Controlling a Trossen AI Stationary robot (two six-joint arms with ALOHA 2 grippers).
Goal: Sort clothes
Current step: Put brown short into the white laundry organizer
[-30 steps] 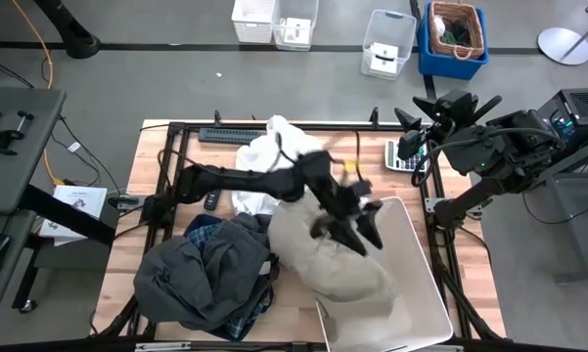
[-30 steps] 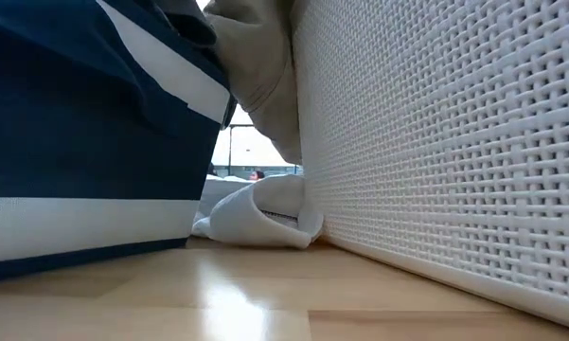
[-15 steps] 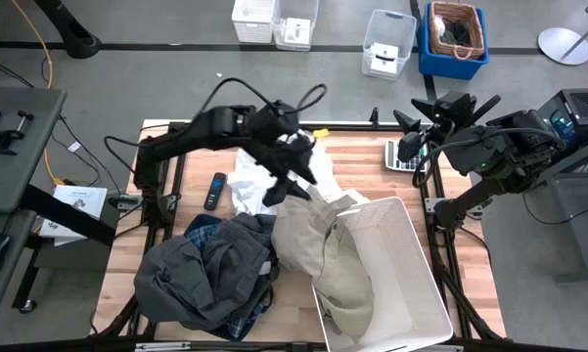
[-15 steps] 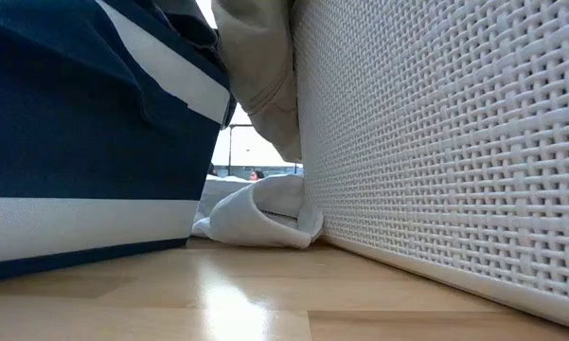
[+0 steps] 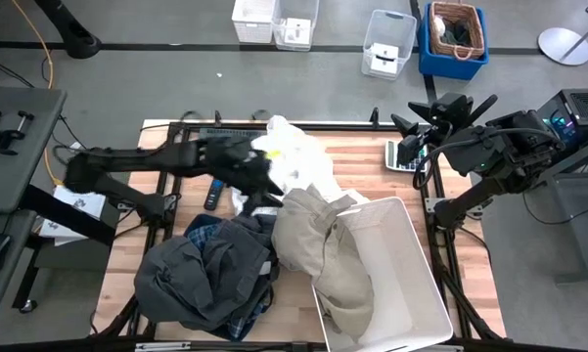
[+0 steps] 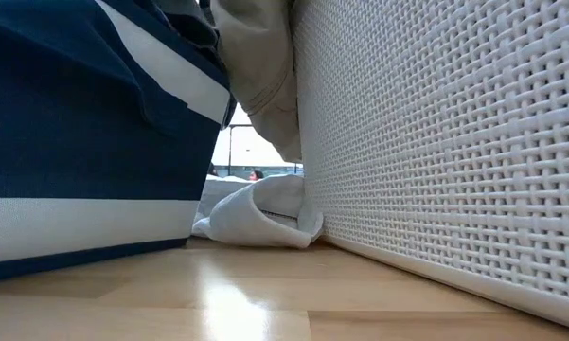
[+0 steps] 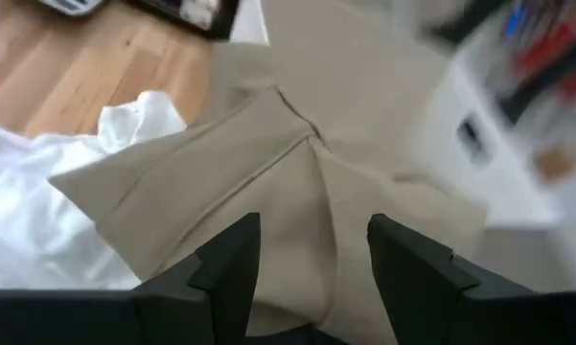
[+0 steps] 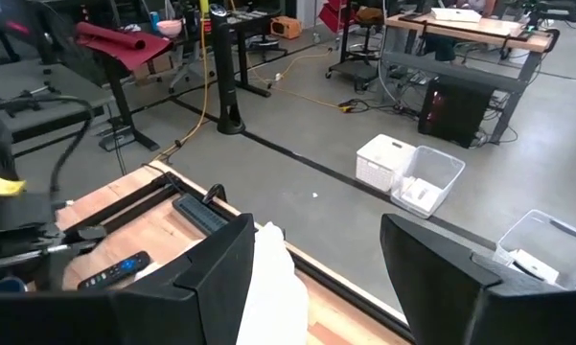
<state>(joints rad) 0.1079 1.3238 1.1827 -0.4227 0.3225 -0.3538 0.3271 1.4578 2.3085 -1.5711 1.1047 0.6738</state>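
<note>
One garment, the beige khaki piece (image 5: 323,259), drapes into the white bin (image 5: 416,293); the white piece (image 5: 294,161) lies on the tabletop (image 5: 362,161), unsorted, beneath the left gripper (image 5: 259,186), fingers apart and empty; the right gripper (image 5: 411,132) waits open.

We see the plaid shirt (image 5: 220,238) mostly buried under the dark garment (image 5: 191,279). The white bin (image 5: 411,264) runs off the high view's bottom edge. The left gripper (image 5: 257,184) is motion-blurred there.
</note>
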